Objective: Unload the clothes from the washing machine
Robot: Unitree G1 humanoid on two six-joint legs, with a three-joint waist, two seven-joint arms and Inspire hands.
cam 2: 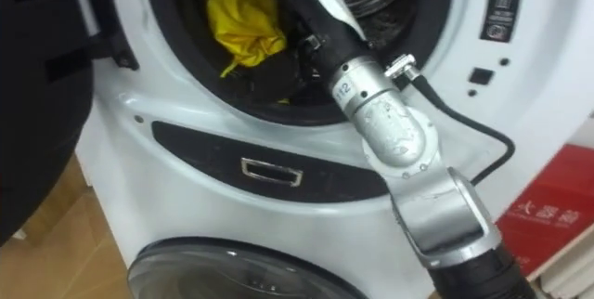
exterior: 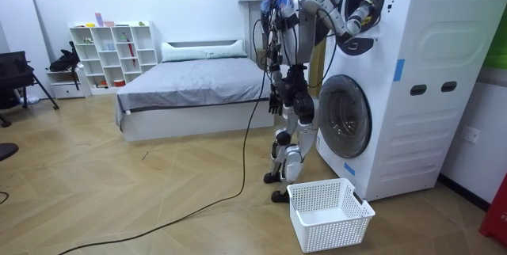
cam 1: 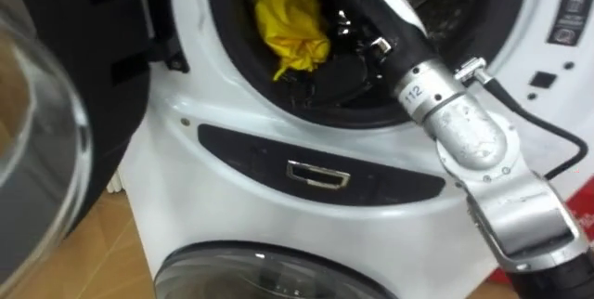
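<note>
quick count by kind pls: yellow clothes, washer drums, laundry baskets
yellow cloth: 1
washer drums: 2, the upper drum open, the lower drum with its door shut
white basket: 1
total: 4

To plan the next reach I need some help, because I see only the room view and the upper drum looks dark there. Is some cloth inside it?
Observer: Yes. One yellow cloth lies crumpled near the front of the upper drum, towards the robot's left side of the opening.
Operator: Thank you. Does the right hand hold this cloth?
Observer: I cannot tell that. The right hand reaches into the drum just to the right of the cloth, pointing deeper into the dark.
</note>
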